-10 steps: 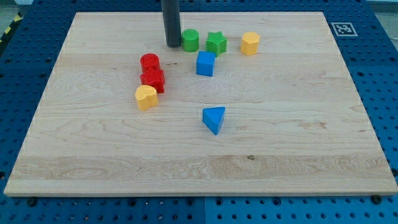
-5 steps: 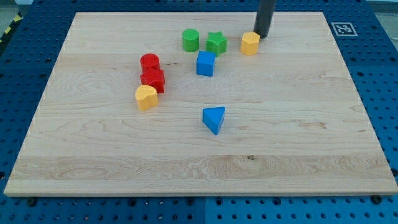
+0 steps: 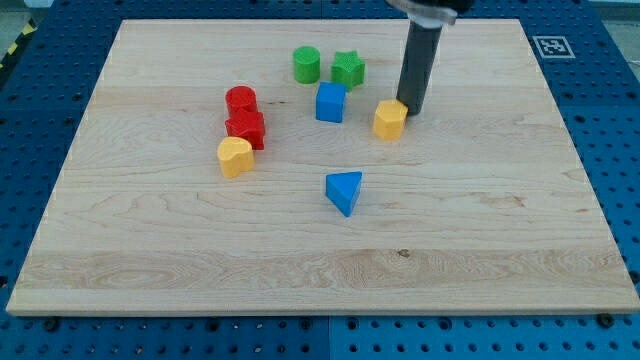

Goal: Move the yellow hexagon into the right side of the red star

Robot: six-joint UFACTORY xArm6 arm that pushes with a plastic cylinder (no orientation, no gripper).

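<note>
Yellow hexagon (image 3: 390, 119) touching my tip (image 3: 410, 110) | red star (image 3: 246, 128) well left; no fingers fitted

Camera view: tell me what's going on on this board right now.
My tip is pressed against the upper right side of the yellow hexagon, pushing it down and toward the view's left. The red star sits well off to the left, between a red cylinder above it and a yellow heart-like block below. The blue cube lies left of the hexagon, partly toward the star.
</note>
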